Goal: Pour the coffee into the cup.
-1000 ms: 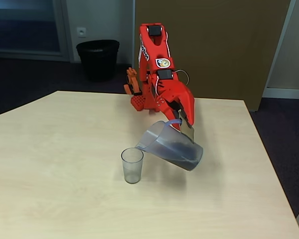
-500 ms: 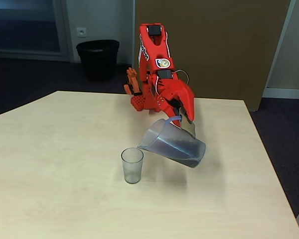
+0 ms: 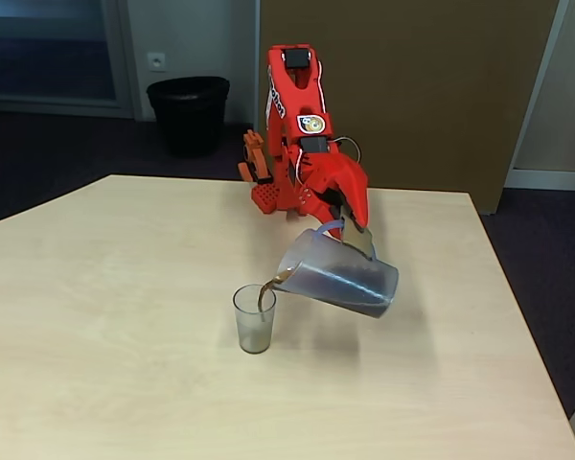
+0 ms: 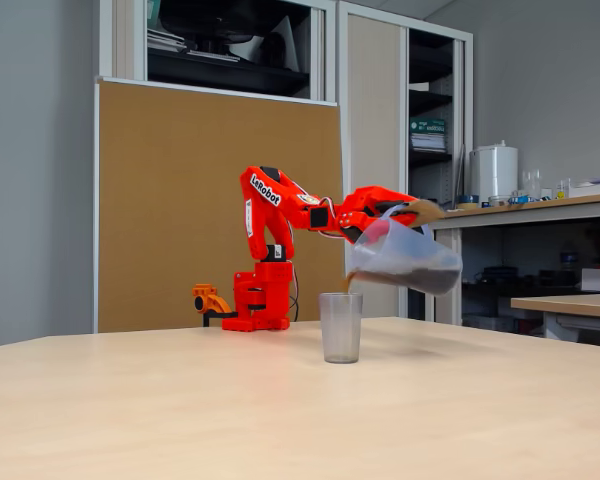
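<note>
In both fixed views a bluish translucent jug (image 3: 342, 276) (image 4: 405, 257) hangs tilted above the table, spout down to the left, with my red gripper (image 3: 350, 225) (image 4: 405, 212) shut on its handle. Dark coffee (image 3: 355, 302) (image 4: 430, 281) lies along the jug's lower side. A thin brown stream (image 3: 265, 290) runs from the spout into the cup (image 3: 254, 318) (image 4: 340, 327), a small clear tumbler standing upright on the table below the spout. How much liquid the cup holds is too faint to tell.
The light wooden table (image 3: 105, 316) (image 4: 180, 410) stretches wide on all sides of the cup. My red arm's base (image 3: 273, 196) (image 4: 255, 320) stands at the far edge. A black bin (image 3: 187, 113) sits on the floor behind the table.
The jug has tipped further over and risen slightly. Coffee now runs from its spout into the cup, where before none was flowing.
</note>
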